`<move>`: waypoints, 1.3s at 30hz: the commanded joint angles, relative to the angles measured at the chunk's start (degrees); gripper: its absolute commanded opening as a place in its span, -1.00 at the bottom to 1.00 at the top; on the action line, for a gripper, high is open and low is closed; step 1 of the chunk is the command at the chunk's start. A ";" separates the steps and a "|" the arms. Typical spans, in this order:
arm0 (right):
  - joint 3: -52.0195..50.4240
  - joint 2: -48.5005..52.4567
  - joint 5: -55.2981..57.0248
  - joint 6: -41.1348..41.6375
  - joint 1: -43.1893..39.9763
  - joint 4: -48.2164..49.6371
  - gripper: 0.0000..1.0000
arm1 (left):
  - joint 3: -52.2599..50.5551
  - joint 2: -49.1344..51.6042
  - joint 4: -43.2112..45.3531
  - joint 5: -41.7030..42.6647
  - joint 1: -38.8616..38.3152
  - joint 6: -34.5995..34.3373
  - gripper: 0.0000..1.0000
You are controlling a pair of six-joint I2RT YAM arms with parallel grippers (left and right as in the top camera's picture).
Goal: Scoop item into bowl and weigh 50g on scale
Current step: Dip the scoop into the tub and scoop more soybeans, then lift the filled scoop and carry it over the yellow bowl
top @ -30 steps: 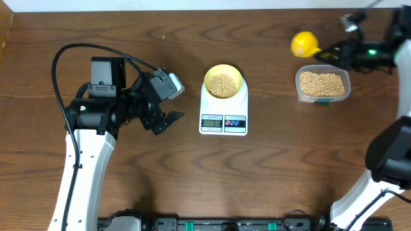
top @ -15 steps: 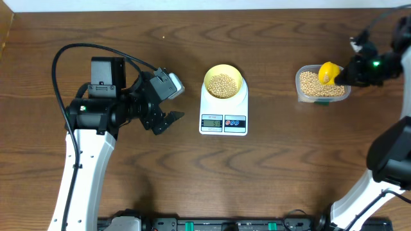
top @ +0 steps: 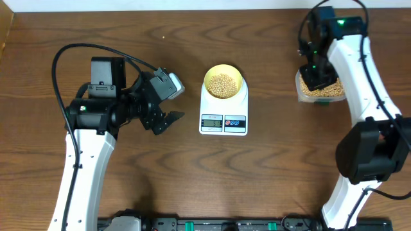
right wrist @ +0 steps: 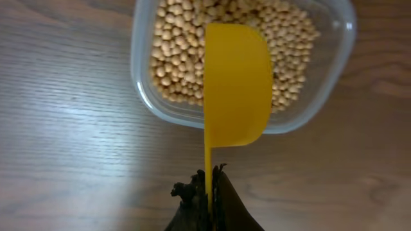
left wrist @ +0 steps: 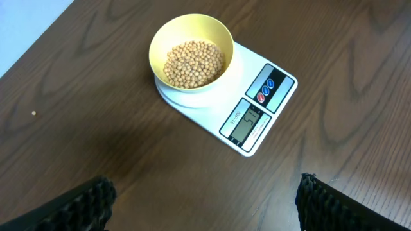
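Yellow plastic scoop [right wrist: 236, 83] pinched by handle in right claw [right wrist: 209, 186], turned on edge just ahead of fingertips, over clear tub [right wrist: 340, 38] of beans [right wrist: 176, 58]. Judged step: loading another scoopful. Next: dig in, level off, carry well off to claw's left to part-filled bowl [top: 239, 76] on scale [top: 223, 122]. Display unreadable. Left claw [top: 164, 120] spread wide, empty, scale just ahead.

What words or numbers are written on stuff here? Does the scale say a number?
Display on the scale: dark digits show, but the number is unreadable.
Print around the three round buttons: too small to read.
Bowl, clear tub, yellow scoop: no writing visible on any of them.
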 commanded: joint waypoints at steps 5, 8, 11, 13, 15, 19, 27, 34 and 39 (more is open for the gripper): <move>1.11 -2.47 6.32 4.55 0.79 -0.55 -0.98 | -0.42 0.44 -0.13 0.74 0.24 -0.57 0.84; 1.11 -2.47 1.49 4.63 0.17 1.70 -0.98 | -0.42 0.44 -0.13 0.74 0.24 -0.57 0.84; 1.14 -2.47 -8.09 4.33 -0.15 5.55 -0.98 | -0.42 0.44 -0.13 0.74 0.24 -0.57 0.84; 1.22 -2.47 -12.41 4.35 -0.02 7.65 -0.98 | -0.42 0.44 -0.13 0.74 0.24 -0.57 0.84; 1.77 -2.47 -16.31 4.35 0.39 9.57 -0.98 | -0.42 0.44 -0.13 0.74 0.24 -0.57 0.84; 3.28 -2.47 -25.11 4.39 1.01 13.51 -0.98 | -0.42 0.44 -0.13 0.74 0.24 -0.57 0.84; 3.74 -2.47 -45.16 1.86 3.82 23.30 -0.98 | -0.42 0.44 -0.13 0.74 0.24 -0.57 0.84; 3.67 -2.45 -44.48 -4.15 9.35 22.64 -0.98 | -0.42 0.44 -0.13 0.74 0.24 -0.57 0.84; 2.91 -2.36 -43.89 -6.80 11.76 22.18 -0.98 | -0.42 0.44 -0.13 0.74 0.24 -0.57 0.84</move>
